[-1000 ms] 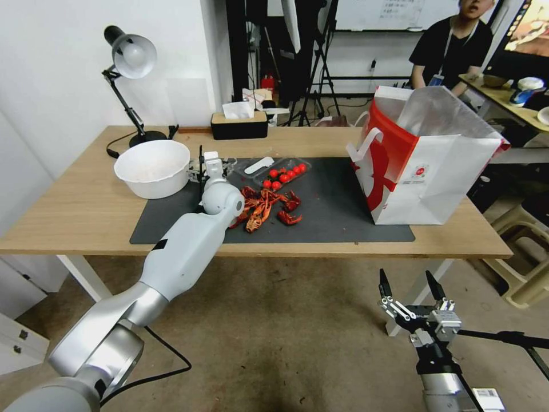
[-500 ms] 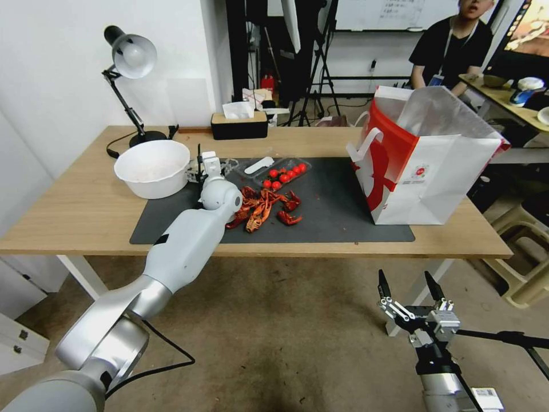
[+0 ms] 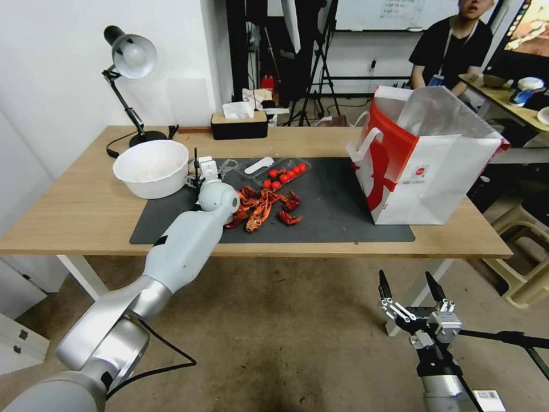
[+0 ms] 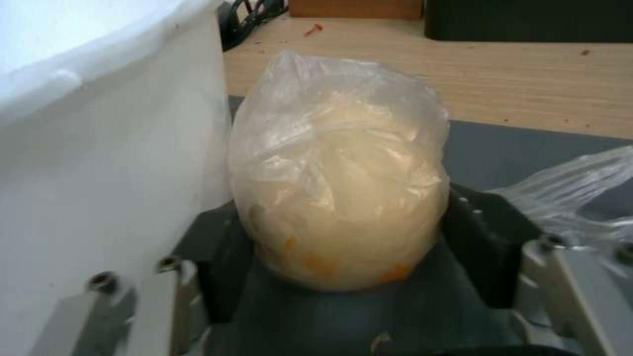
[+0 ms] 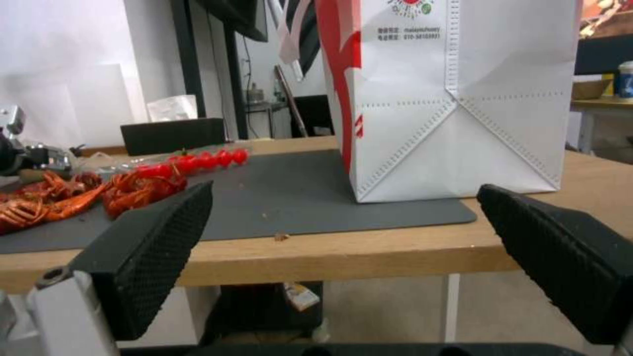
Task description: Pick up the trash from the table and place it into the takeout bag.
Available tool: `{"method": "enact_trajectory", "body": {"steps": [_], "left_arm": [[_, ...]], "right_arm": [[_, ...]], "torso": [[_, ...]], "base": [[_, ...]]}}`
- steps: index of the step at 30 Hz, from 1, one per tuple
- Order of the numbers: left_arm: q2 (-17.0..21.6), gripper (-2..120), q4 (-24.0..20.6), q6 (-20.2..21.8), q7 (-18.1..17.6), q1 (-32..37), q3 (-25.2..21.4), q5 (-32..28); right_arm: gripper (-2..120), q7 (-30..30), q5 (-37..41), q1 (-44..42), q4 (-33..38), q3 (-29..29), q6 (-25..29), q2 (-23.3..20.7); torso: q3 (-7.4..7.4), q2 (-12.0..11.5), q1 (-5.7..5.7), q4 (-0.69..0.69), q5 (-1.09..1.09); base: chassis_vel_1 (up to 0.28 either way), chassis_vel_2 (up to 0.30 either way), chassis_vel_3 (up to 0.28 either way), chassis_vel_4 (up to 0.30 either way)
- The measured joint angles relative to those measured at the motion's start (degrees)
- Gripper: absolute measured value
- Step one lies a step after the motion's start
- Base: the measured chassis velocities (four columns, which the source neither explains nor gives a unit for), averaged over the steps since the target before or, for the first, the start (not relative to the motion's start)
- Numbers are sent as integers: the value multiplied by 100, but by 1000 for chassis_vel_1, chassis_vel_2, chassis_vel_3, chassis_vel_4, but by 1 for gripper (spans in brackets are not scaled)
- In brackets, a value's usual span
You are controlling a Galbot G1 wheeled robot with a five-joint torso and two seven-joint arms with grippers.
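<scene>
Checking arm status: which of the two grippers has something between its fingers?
The left gripper, beside the white bowl, encloses a plastic-wrapped beige ball; the right gripper hangs open just off the table edge.

White bowl (image 3: 151,167), crayfish shells (image 3: 264,207), cherry tomatoes (image 3: 284,174), desk lamp (image 3: 129,63), tissue box (image 3: 238,123)

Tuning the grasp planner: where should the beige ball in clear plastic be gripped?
Probably across its round middle, where the left gripper already straddles the beige ball, coming from the mat side; the white bowl crowds one flank.
</scene>
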Motion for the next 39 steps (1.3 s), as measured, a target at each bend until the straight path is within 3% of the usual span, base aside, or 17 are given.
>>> {"method": "enact_trajectory", "body": {"steps": [1, 4, 6, 7, 11, 12, 20, 22, 23, 27, 28, 31, 32, 35, 36, 39], "left_arm": [[0, 64, 0, 0, 0, 0, 0, 0], [28, 48, -40, -3, -9, -15, -28, -23], [28, 48, -43, -4, -9, -15, -29, -23], [26, 39, -62, -7, -9, -17, -34, -23], [12, 29, -104, -24, -9, 12, -36, -17], [12, 21, -124, -38, 0, 42, -35, -13], [46, 6, -252, -289, 250, 126, -7, 56], [123, 6, -566, -599, 660, 229, 13, 95], [123, 6, -566, -599, 660, 229, 13, 95], [265, 6, -1123, -1151, 1316, 287, 69, 70], [265, 6, -1123, -1151, 1316, 287, 69, 70], [481, 6, -1880, -1767, 2378, 164, 265, -318], [481, 6, -1880, -1767, 2378, 164, 265, -318], [573, 6, -2261, -1988, 2989, 49, 439, -577], [573, 6, -2261, -1988, 2989, 49, 439, -577], [623, 6, -2543, -2256, 3718, -241, 734, -770]], "right_arm": [[100, 0, 0, 0, 0, 0, 0, 0], [100, 0, -8, -5, 17, -1, 7, -5], [100, 0, -9, -5, 18, -2, 7, -5], [100, 0, -13, -4, 19, -6, 11, -4], [100, -1, -13, -9, 18, -6, 31, -6], [100, -1, -14, -10, 17, -3, 36, -9], [100, -3, -14, -10, -3, -3, 45, 0], [100, -5, -25, 14, -13, -19, 45, 9], [100, -5, -25, 14, -13, -19, 45, 9], [100, -4, -36, 39, -14, -31, 20, 11], [100, -4, -36, 39, -14, -31, 20, 11], [100, -4, -52, 35, -14, -40, 12, 10], [100, -4, -52, 35, -14, -40, 12, 10], [100, -4, -58, 43, -17, -46, 8, 25], [100, -4, -58, 43, -17, -46, 8, 25], [100, -4, -72, 51, -26, -59, 7, 69]], "torso": [[0, 0, 0, 0, 0], [0, 0, 0, 0, 0], [0, 0, 0, 0, 0], [0, 0, 0, 0, 0], [0, 0, 0, 0, 0], [0, 0, 0, 0, 0], [0, 0, 0, 0, 0], [0, 0, 0, 0, 0], [0, 0, 0, 0, 0], [0, 0, 0, 0, 0], [0, 0, 0, 0, 0], [0, -1, 0, 0, 0], [0, -1, 0, 0, 0], [0, 0, 0, 0, 1], [0, 0, 0, 0, 1], [0, 0, 0, 0, 1]], "base": [[0, 0, 0, 0], [0, 0, 0, 0], [0, 0, 0, 0], [0, 0, 0, 0], [0, 0, 0, 0], [0, 0, 0, 0], [0, 0, 0, 0], [0, 0, 0, 0], [0, 0, 0, 0], [0, 0, 0, 0], [0, 0, 0, 0], [0, 0, 0, 0], [0, 0, 0, 0], [0, 0, 0, 0], [0, 0, 0, 0], [0, 0, 0, 0]]}}
